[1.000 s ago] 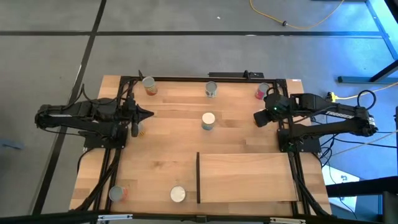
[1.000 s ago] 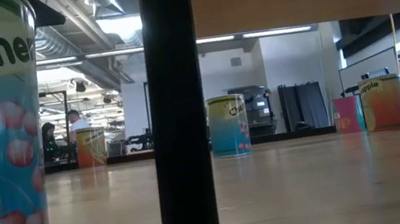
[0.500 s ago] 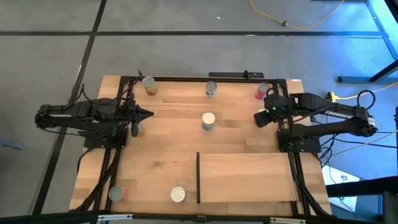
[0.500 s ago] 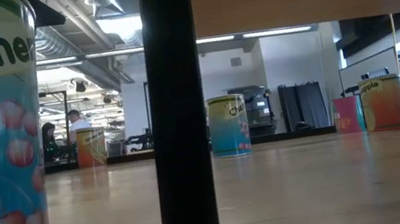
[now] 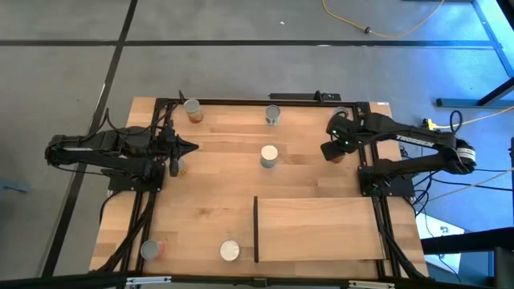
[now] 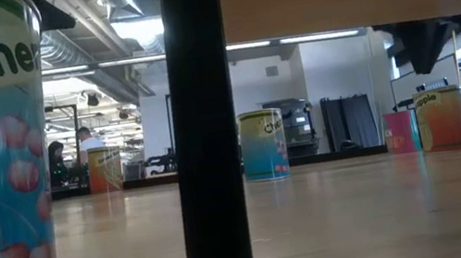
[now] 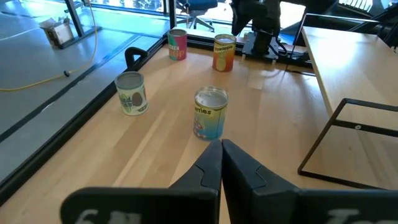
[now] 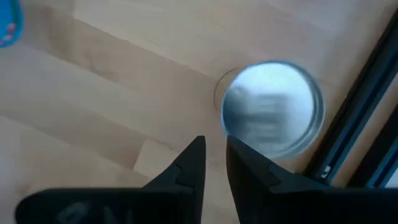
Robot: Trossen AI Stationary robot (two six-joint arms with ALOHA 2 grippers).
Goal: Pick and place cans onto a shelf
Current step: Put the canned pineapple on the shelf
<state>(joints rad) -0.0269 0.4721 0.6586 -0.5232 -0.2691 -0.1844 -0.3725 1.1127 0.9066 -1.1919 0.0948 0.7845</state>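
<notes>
Right gripper [image 5: 328, 150], fingers slightly parted and empty, hangs over the table's far right corner directly above a silver-topped can [image 8: 272, 116] standing upright beside the black frame, long axis vertical, nearer this arm than the closed, idle left gripper [image 5: 190, 147].

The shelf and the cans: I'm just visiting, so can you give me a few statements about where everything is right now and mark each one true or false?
1. The shelf has no cans on it. True.
2. The right gripper is carrying a can. False: it holds nothing and hangs above a silver-topped can by the table's black edge.
3. The left gripper is shut. True: its fingers meet and hold nothing.
4. A white-topped can stands near the middle of the table. True.
5. All the cans have fallen over. False: those in view stand upright.
</notes>
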